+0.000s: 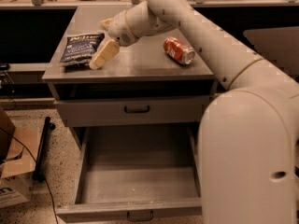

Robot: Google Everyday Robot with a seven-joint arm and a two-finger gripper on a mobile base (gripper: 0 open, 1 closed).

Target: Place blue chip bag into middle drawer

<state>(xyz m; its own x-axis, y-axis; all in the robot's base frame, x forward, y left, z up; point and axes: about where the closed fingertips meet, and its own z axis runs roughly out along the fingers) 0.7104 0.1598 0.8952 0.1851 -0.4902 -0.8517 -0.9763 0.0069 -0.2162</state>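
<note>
— What else is on the counter besides the snack?

— A red soda can, lying on its side towards the right, well apart from everything else. Down on the speckled floor at the left there's a cardboard box.

— Anything in the way?

— From where I stand, the robot's own arm (a big pale thing) fills the right foreground and covers the right side of the cabinet. It reaches up and across the counter, passing over the space behind the can. Under the counter's edge the upper drawer is closed, with its black handle showing. Below it the middle drawer is pulled right out towards me. It's a wide grey tray, and its right end is hidden behind the arm.

— And the hand?

— The hand is over the left part of the counter, spread apart and gripping nothing. One of its fingers slants down to the counter just at the bag's right edge. I can't tell whether it actually touches.

— The bag itself?

— The blue chip bag lies flat on the counter near the front left corner. It's dark navy, a bit crinkled, with white lettering on top.
</note>
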